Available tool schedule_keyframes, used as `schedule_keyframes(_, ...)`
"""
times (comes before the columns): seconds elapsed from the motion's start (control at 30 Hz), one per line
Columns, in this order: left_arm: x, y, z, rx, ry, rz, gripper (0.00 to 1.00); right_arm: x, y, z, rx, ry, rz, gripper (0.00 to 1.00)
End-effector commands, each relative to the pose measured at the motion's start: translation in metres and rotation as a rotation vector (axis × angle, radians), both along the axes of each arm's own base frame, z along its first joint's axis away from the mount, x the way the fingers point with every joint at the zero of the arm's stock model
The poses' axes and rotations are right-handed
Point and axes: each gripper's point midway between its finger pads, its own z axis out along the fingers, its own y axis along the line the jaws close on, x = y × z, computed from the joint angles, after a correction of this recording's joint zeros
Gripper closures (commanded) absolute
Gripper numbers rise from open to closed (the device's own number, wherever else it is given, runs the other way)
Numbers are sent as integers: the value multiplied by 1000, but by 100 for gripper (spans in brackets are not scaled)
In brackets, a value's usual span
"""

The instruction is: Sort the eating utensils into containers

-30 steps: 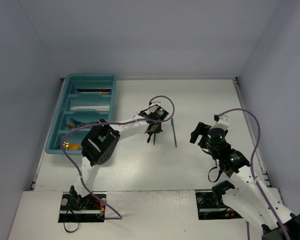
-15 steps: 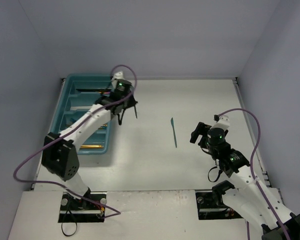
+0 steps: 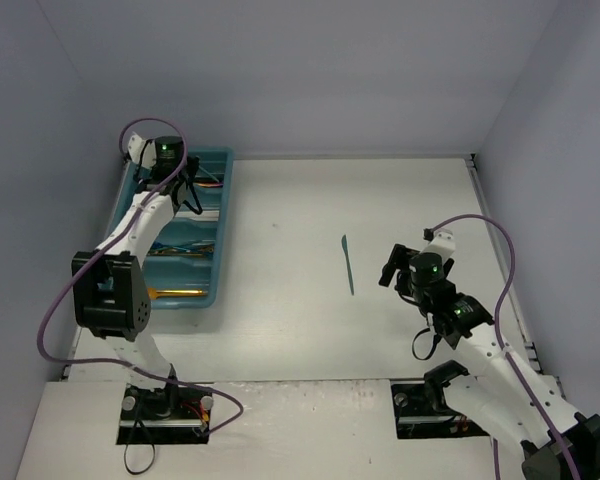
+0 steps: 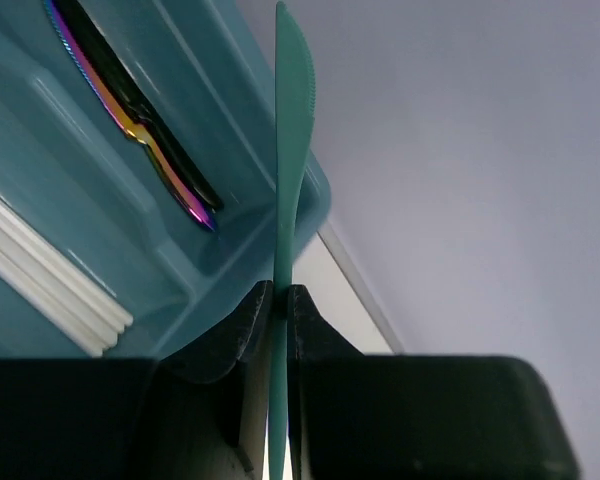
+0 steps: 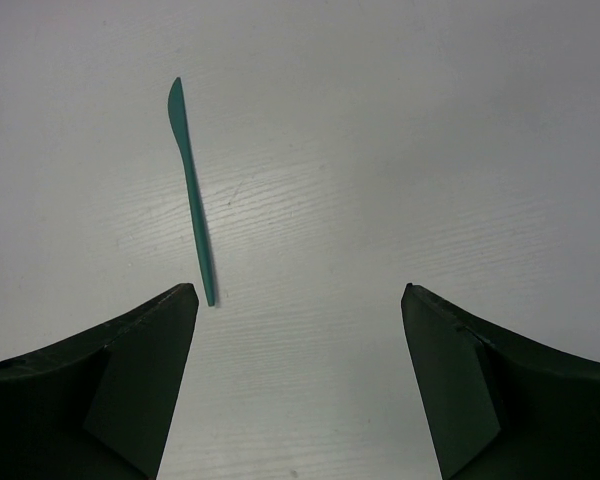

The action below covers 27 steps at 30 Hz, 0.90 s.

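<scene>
The teal tray (image 3: 128,245) lies at the far left, its long compartments holding gold (image 3: 175,293), blue, white and iridescent utensils. My left gripper (image 3: 187,192) hangs over the tray's far end, shut on a teal knife (image 4: 285,200) whose blade points past the jaws. Below it in the left wrist view are an iridescent purple utensil (image 4: 150,140), a black one and white handles (image 4: 50,280). A second teal knife (image 3: 348,265) lies on the table's middle. My right gripper (image 5: 299,290) is open and empty, just right of that knife (image 5: 192,200).
The white table is walled at the back and both sides. The tray's far rim (image 4: 310,190) sits close to the back wall. A purple cable loops over each arm.
My left arm has swung from the table's middle to the far end of the tray, carrying the teal knife. The right arm has barely moved.
</scene>
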Motion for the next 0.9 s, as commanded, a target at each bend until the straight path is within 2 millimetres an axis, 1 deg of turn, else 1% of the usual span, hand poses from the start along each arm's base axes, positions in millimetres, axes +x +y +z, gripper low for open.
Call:
schedule_keyframes(0.0, 33, 29, 47, -154, -217, 187, 100, 8, -6, 5, -14, -29, -41, 19)
schedule_keyframes(0.1, 44, 47, 37, -165, -237, 275, 100, 8, -7, 5, -15, -28, -42, 19)
schedule_keyframes(0.13, 47, 52, 39, -160, -248, 297, 100, 8, -7, 4, -16, -27, -41, 20)
schedule_keyframes(0.17, 53, 57, 36, -149, -247, 317, 100, 8, -7, 4, -18, -25, -41, 20)
schedule_keyframes(0.2, 59, 61, 28, -136, -234, 335, 100, 8, -7, 3, -21, -23, -44, 20)
schedule_keyframes(0.23, 63, 65, 33, -137, -245, 349, 100, 8, -7, 3, -22, -20, -43, 20)
schedule_keyframes(0.33, 79, 74, 15, -147, -229, 375, 100, 8, -7, 1, -25, -13, -42, 19)
schedule_keyframes(0.43, 91, 78, 5, -151, -224, 387, 100, 8, -6, 0, -23, -12, -41, 19)
schedule_keyframes(0.57, 99, 81, -16, -159, -194, 408, 98, 9, -6, -3, -34, 1, -39, 19)
schedule_keyframes(0.67, 103, 80, -23, -162, -187, 406, 97, 10, -5, -4, -37, 10, -37, 19)
schedule_keyframes(0.73, 108, 77, -29, -167, -189, 398, 91, 10, -5, -5, -39, 14, -36, 19)
schedule_keyframes(0.87, 119, 73, -25, -157, -195, 359, 83, 9, -4, -6, -36, 17, -31, 19)
